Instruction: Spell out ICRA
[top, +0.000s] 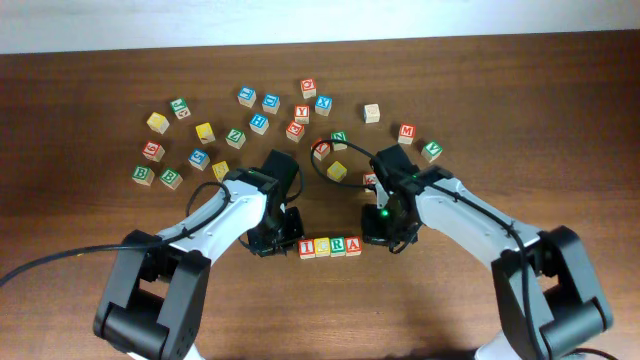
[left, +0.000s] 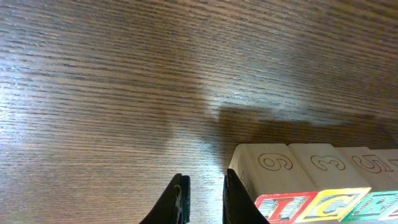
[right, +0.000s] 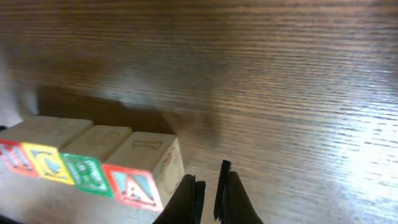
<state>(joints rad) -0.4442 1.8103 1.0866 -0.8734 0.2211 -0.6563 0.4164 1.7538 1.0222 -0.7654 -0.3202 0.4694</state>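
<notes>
Overhead: closed, empty left hand (top: 285, 243) and right hand (top: 377, 238) flank ICRA (top: 331, 246); loose cubes (top: 259, 123) lie well behind.

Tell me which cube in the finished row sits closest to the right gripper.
The red A cube, at the row's end beside the right gripper; the I, C and R cubes lie farther along.

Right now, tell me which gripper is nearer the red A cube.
Right. The right gripper sits just beside the red A cube, at that end of the row; the left gripper is at the opposite end, by the I cube.
</notes>
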